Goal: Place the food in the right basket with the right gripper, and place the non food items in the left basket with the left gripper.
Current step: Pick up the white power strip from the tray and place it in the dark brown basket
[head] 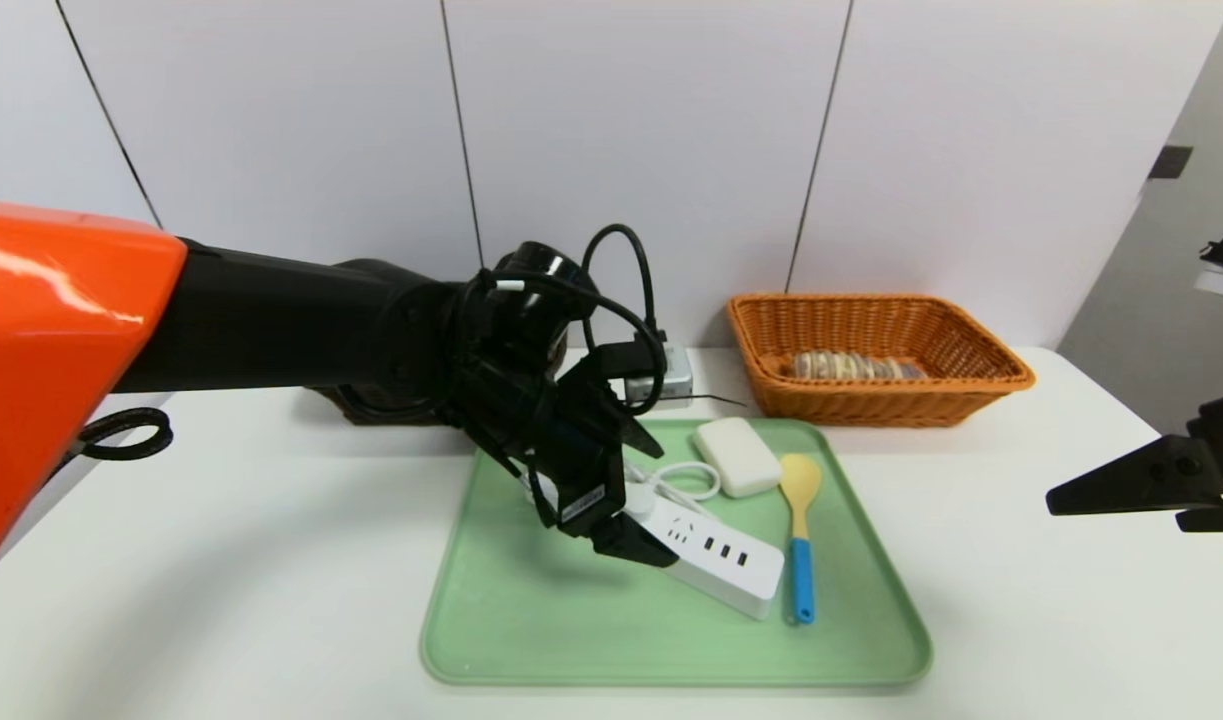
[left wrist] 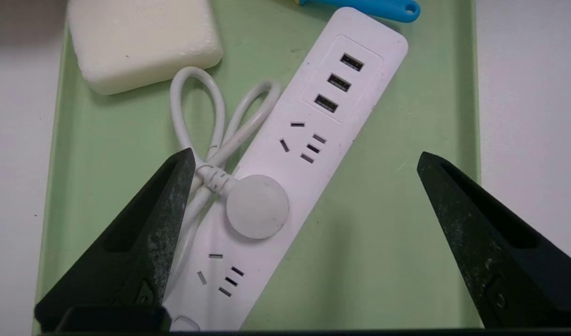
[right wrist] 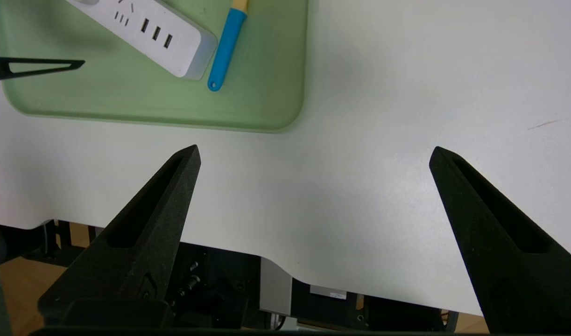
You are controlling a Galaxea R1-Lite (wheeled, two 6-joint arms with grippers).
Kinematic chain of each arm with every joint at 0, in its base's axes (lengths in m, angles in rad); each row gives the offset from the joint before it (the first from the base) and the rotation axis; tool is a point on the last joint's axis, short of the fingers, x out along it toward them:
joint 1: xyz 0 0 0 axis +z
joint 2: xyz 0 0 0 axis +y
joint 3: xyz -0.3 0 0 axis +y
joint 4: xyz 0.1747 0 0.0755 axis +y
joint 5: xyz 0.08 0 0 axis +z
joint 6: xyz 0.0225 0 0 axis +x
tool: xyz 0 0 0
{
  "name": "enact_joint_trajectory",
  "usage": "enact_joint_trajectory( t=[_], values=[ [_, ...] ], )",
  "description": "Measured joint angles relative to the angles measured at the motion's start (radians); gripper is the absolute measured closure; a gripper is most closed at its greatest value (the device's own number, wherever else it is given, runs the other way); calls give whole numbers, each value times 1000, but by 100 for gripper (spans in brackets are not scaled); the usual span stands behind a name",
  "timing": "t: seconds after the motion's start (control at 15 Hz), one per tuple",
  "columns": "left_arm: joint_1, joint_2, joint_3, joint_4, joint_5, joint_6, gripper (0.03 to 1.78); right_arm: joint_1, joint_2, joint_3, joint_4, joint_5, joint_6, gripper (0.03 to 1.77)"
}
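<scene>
You've got the left gripper (left wrist: 304,158) wide open and empty over the long white plastic power strip (left wrist: 285,172), so straddle its width, clear of the coiled cord.

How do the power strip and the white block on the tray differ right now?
The power strip is long and slim, with sockets, USB ports and a looped cord; the white block is short, thick and plain. The strip lies diagonally between the open left gripper fingers; the block sits apart toward the tray's far edge, beyond the gripper. Both are white and rest on the green tray.
</scene>
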Motion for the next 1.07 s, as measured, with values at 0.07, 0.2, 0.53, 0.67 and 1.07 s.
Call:
enact_joint_trajectory(
  t=[0.07, 0.2, 0.53, 0.67, 1.07],
  values=[
    [6, 13, -17, 2, 0, 4, 12, 0, 0, 5, 0, 0, 0, 10],
    [13, 40, -46, 1, 1, 9, 12, 0, -1, 14, -1, 0, 0, 10],
    [26, 84, -81, 23, 4, 56, 12, 0, -2, 24, -3, 0, 0, 10],
    [26, 86, -83, 31, 11, 62, 12, -1, -2, 24, -3, 0, -1, 10],
    [24, 100, -171, 176, 59, 132, 12, -4, -1, 26, -6, 1, -1, 10]
  ],
)
